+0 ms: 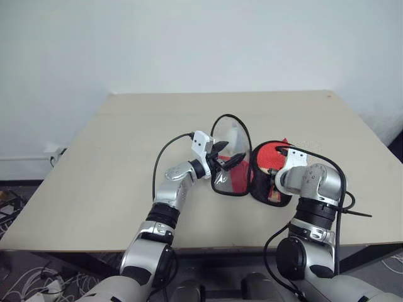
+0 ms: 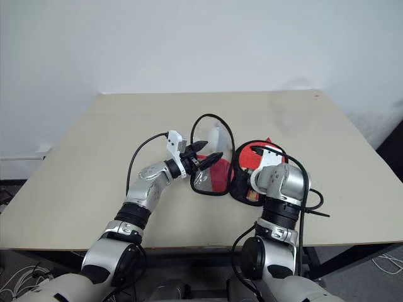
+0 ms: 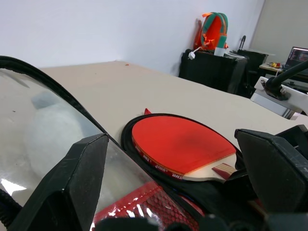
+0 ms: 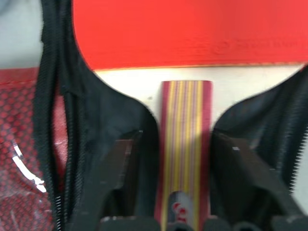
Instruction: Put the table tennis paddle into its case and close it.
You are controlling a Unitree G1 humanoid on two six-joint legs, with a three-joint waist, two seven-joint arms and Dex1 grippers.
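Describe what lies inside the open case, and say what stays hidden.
Inside the case lies the table tennis paddle, red face up. Its handle is partly covered by the right gripper; whatever is beneath the paddle cannot be seen.

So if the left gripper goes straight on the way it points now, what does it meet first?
Most likely the case's raised clear flap, which stands right at the open left gripper. Beyond it lies the table tennis paddle in the case's other half. Depth is hard to judge, so this is an estimate.
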